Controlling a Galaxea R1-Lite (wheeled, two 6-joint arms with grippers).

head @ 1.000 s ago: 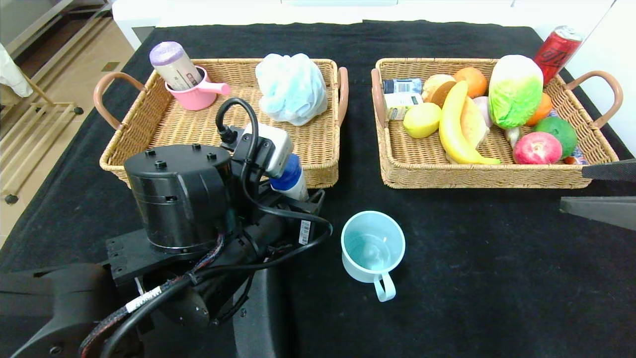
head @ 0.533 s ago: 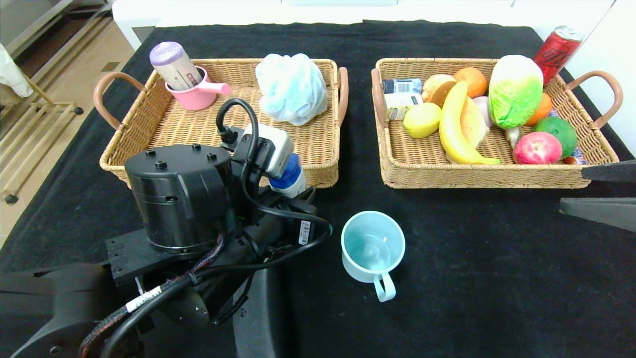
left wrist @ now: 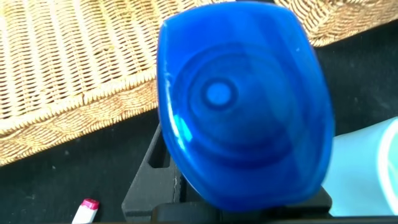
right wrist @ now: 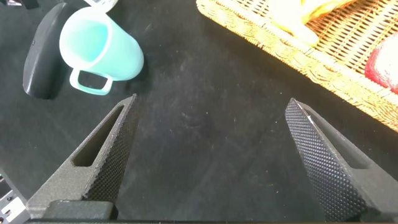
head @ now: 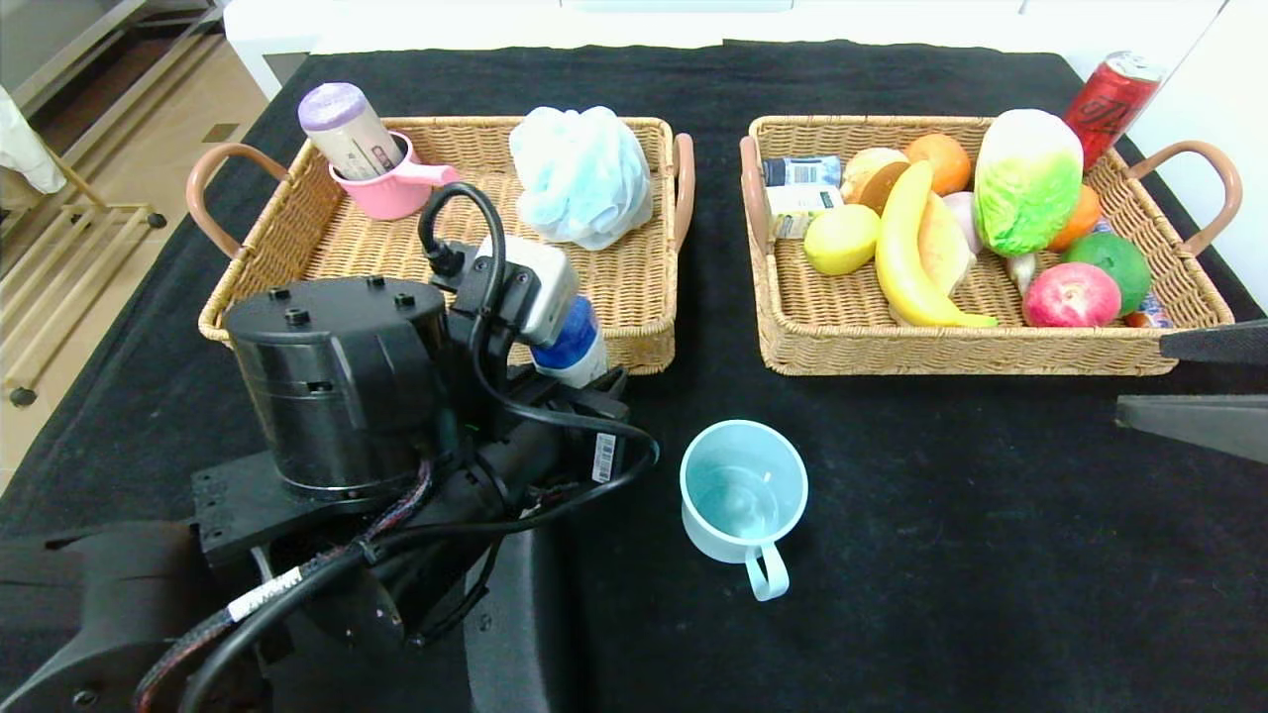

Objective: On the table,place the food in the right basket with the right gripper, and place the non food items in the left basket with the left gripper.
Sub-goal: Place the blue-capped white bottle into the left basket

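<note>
Left gripper (head: 584,391): clenched on one blue-capped bottle (head: 572,342), held above the black table (head: 941,555) at the near rim of the left basket (head: 634,287), toward the near left of the worktop. In the left wrist view, blue cap (left wrist: 239,102) fills the frame, with black fingers (left wrist: 146,180) beneath it and basket weave behind.

Right gripper (right wrist: 208,162): released, spread wide, holding nothing, parked at the right edge of the worktop beside the right basket (head: 951,352).

Seen from the right wrist: gap between the fingers above bare cloth, with one light blue cup (right wrist: 99,50) lying beyond. Seen from the head: contents of both baskets.

Count: two baskets along the far half. Left basket: one pink cup (head: 391,188) holding one tube, one bath pouf (head: 582,176). Right basket: one banana (head: 906,253), one cabbage (head: 1025,178), one red can (head: 1109,99) and other foods. One light blue cup near centre front.
</note>
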